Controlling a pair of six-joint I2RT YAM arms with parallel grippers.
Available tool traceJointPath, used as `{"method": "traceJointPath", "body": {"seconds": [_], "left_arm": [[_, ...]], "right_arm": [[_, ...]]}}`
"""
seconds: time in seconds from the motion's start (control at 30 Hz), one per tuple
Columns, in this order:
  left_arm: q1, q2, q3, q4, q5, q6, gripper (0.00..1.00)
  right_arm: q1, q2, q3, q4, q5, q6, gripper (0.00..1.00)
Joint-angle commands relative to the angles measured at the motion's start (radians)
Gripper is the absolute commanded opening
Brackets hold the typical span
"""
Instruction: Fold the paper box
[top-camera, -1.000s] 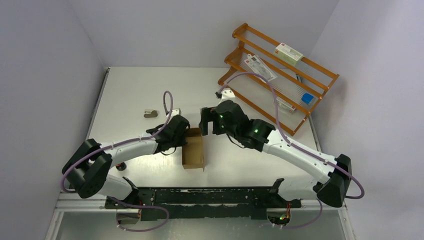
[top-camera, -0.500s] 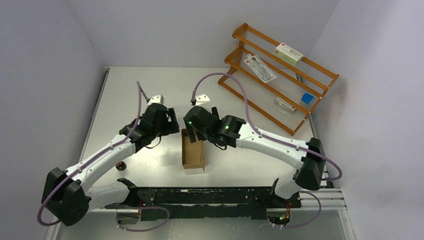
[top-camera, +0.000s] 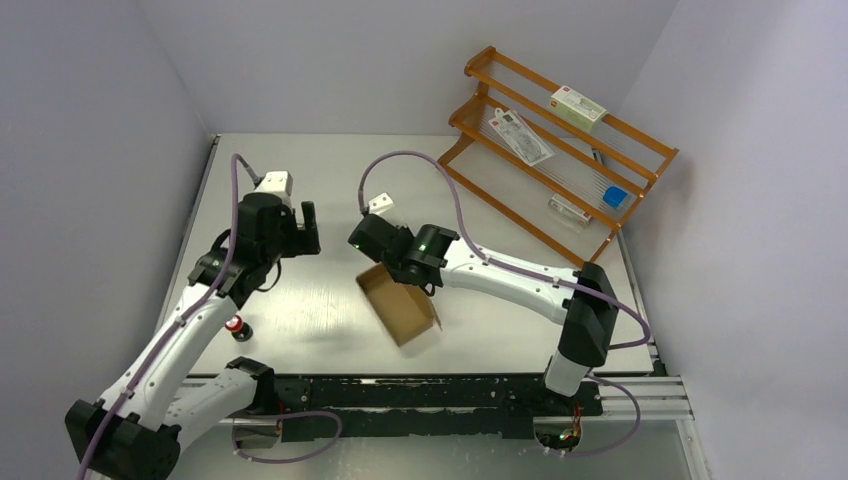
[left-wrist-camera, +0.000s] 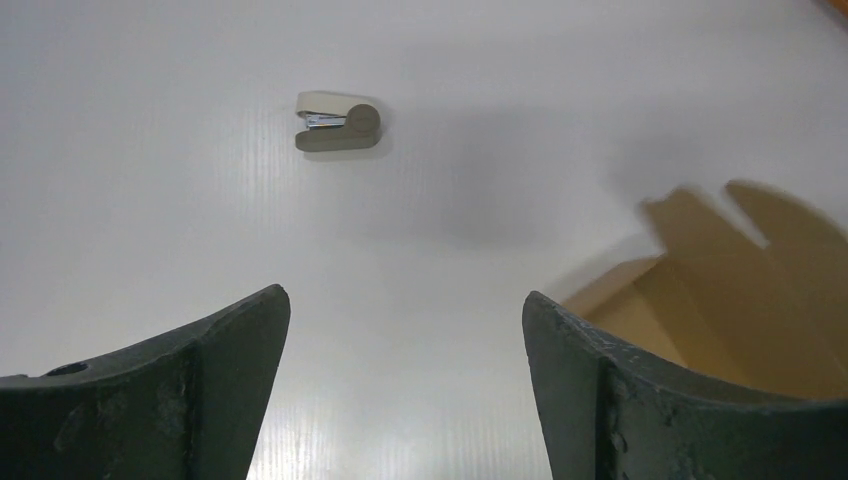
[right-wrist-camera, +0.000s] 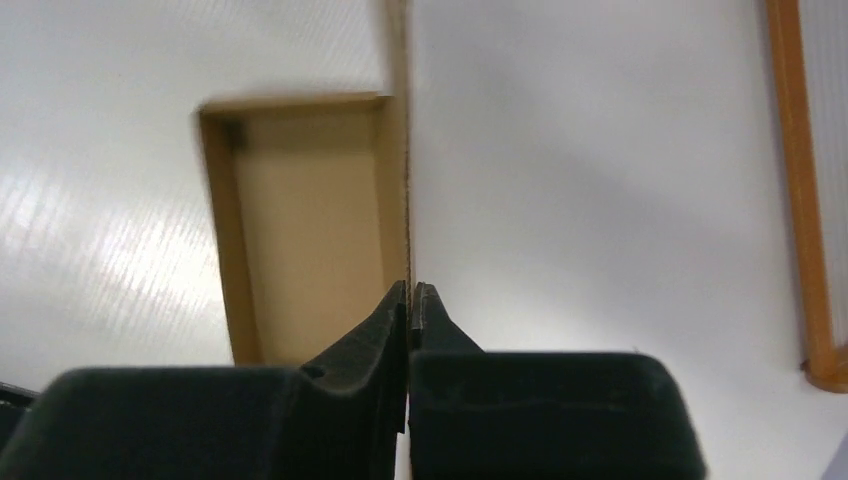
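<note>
the paper box (top-camera: 402, 306) lies as an open tray just ahead of the right gripper (right-wrist-camera: 411, 290), whose jaws are pinched shut on one thin side wall. the left gripper (left-wrist-camera: 403, 305) hangs wide apart and empty, with the box off to its right and a small stapler (left-wrist-camera: 338, 122) ahead of it. the step in hand looks like turning the tray. next, the flaps need folding over, which calls for the left gripper to come across and steady the box.

Two white-shelled arms (top-camera: 510, 278) with black joints, black wedge-shaped fingers (left-wrist-camera: 650, 400), lilac cables (top-camera: 405, 154).
</note>
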Motion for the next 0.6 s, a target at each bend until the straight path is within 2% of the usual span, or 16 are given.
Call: {"method": "traceJointPath", "body": {"seconds": [0.0, 0.13, 0.37, 0.57], "left_arm": [[0.014, -0.071, -0.026, -0.007, -0.033, 0.070, 0.92], [0.020, -0.119, -0.034, -0.007, -0.081, 0.058, 0.92], [0.030, -0.132, -0.043, -0.001, -0.057, 0.060, 0.93], [0.048, -0.134, -0.060, 0.039, 0.127, 0.098, 0.93]], "right_arm": [[-0.012, 0.007, 0.038, 0.041, -0.022, -0.279, 0.00], [-0.051, 0.005, 0.025, 0.134, -0.132, -0.514, 0.00], [-0.118, -0.002, 0.036, 0.200, -0.461, -0.893, 0.00], [-0.231, 0.035, 0.087, 0.145, -0.772, -1.145, 0.00]]}}
